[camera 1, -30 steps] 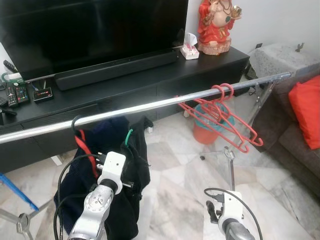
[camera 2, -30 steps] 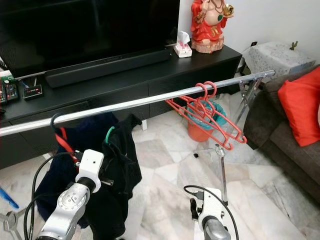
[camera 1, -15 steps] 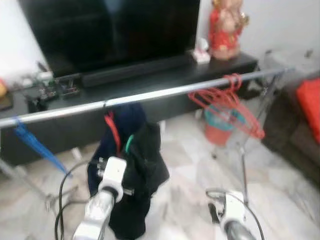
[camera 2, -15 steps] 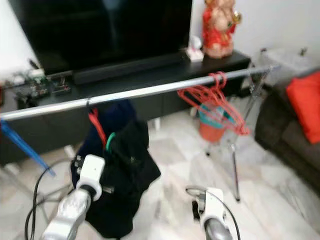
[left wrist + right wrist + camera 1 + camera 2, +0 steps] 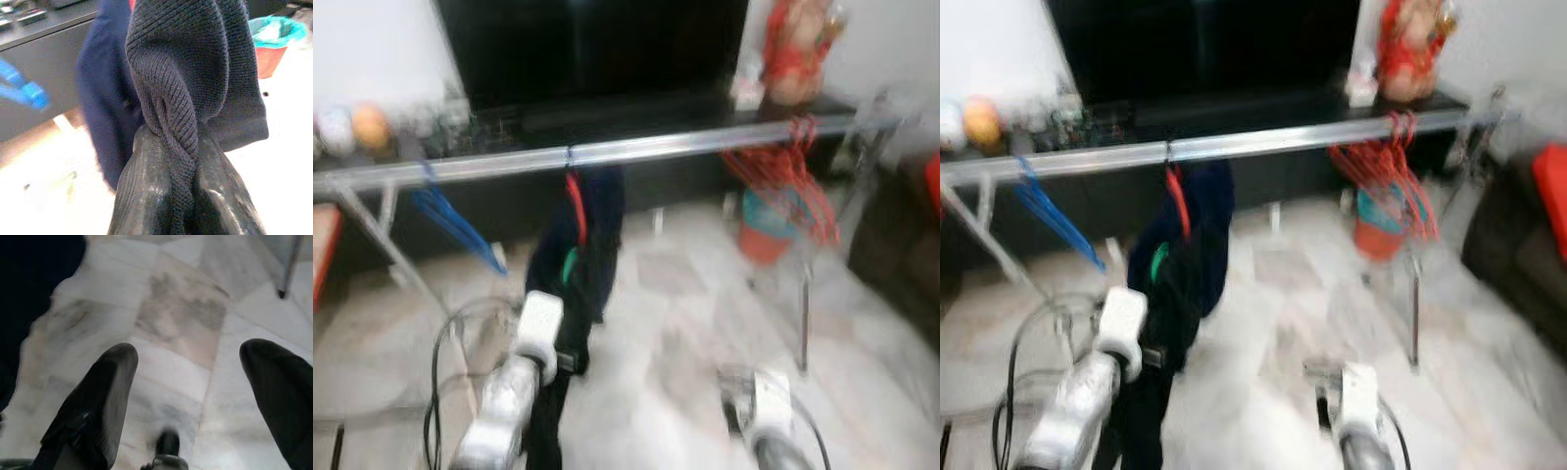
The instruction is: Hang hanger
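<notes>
Shifted rightward across both eye views since a moment ago, with heavier blur: camera turned left, rail itself not displaced, but the dark knitted garment moved with the left gripper. More fully in view at left: blue hangers (image 5: 450, 220) and a leg of the rack (image 5: 374, 235).

Left arm: raised and reaching forward, wrist housing just below the hanging clothes. Left gripper (image 5: 178, 196): fingers (image 5: 142, 196) closed narrowly on a twisted fold of the dark knitted garment (image 5: 195, 63), cloth pinched between both pads. Same garment (image 5: 582, 284) draped from a green hanger (image 5: 568, 264), beside a navy garment (image 5: 602, 201) on a red hanger (image 5: 576, 208) hooked over the rail.

Right arm: low, pointed down at the marble floor (image 5: 176, 318). Right gripper (image 5: 190, 382): fingers (image 5: 105, 382) spread wide, nothing between them.

Silver rail (image 5: 636, 149): horizontal across the scene, in front of the black TV console (image 5: 636, 113).

Bunch of red hangers (image 5: 793, 166): hooked on the rail toward its right end, above an orange bin with teal liner (image 5: 766, 230).

Red figurine (image 5: 795, 49): on the console, right side.
</notes>
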{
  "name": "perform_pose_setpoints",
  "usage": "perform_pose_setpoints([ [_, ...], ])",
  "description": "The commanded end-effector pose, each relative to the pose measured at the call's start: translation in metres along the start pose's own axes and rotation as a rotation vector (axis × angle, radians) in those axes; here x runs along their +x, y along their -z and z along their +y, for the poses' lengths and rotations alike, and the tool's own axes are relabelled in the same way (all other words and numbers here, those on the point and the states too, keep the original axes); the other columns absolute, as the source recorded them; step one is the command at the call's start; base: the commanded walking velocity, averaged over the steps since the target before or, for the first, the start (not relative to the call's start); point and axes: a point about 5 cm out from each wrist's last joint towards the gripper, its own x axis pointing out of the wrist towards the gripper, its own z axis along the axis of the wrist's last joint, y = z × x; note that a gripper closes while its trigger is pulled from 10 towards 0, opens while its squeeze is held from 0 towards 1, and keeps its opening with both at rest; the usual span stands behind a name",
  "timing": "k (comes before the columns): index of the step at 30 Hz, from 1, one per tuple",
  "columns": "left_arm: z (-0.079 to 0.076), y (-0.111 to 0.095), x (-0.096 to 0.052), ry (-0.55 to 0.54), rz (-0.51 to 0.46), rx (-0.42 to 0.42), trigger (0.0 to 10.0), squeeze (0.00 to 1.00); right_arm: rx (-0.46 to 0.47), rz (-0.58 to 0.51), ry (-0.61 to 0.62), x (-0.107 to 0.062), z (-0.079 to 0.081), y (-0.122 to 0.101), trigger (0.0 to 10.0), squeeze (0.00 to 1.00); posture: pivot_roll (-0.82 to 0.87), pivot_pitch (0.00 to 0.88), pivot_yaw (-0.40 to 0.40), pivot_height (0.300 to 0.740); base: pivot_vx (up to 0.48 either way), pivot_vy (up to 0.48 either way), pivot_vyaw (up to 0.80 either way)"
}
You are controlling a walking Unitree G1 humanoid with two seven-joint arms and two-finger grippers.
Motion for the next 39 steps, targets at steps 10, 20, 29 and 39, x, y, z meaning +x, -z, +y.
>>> perform_pose_setpoints([
  [10, -0.0033, -0.0089, 0.0029, 0.021, -0.038, 0.009, 10.0, 0.00, 0.003, -0.005, 0.005, 0.0001, -0.0036, -0.0015, 10.0, 0.00, -0.01, 0.000, -0.003, 0.740, -0.269, 0.000, 0.04],
  [20, -0.0037, -0.0095, 0.0030, 0.028, -0.039, 0.010, 10.0, 0.00, -0.002, -0.006, 0.003, 0.0001, -0.0037, -0.0018, 10.0, 0.00, -0.01, 0.000, -0.004, 0.740, -0.269, 0.000, 0.00],
  [29, -0.0039, -0.0101, 0.0031, 0.032, -0.042, 0.010, 10.0, 0.00, 0.002, -0.007, 0.004, 0.0001, -0.0038, -0.0017, 10.0, 0.00, -0.01, 0.000, -0.004, 0.740, -0.270, 0.000, 0.00],
  [39, -0.0039, -0.0128, 0.0036, 0.041, -0.049, 0.012, 10.0, 0.00, -0.127, -0.063, -0.056, 0.0006, -0.0018, -0.0101, 10.0, 0.00, -0.01, 0.000, -0.003, 0.740, -0.268, 0.000, 0.00],
])
